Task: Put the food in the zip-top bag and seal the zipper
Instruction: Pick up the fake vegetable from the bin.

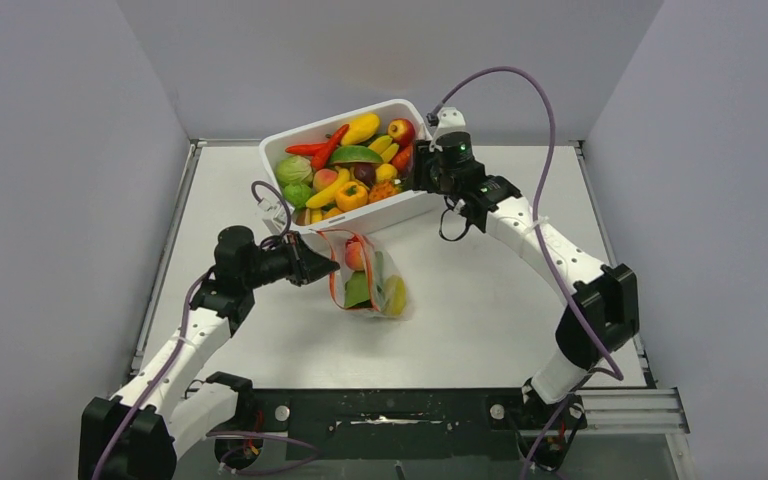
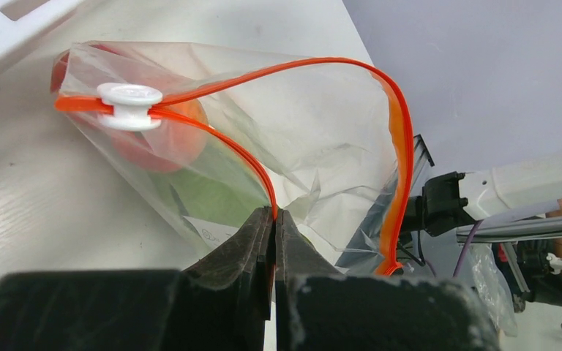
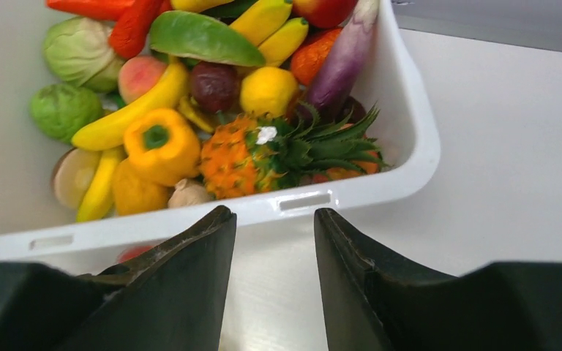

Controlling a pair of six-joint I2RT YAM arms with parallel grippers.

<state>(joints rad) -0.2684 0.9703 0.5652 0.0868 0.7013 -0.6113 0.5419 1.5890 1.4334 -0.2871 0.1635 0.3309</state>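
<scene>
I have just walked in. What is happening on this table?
The left pincer is shut on the zipper of the bag, holding its mouth open next to the tub. The bag holds a few pieces of food and is not sealed; the slider sits at one end. The right pincer is open beside the tub's wall, holding nothing. Most food lies in the tub.
</scene>
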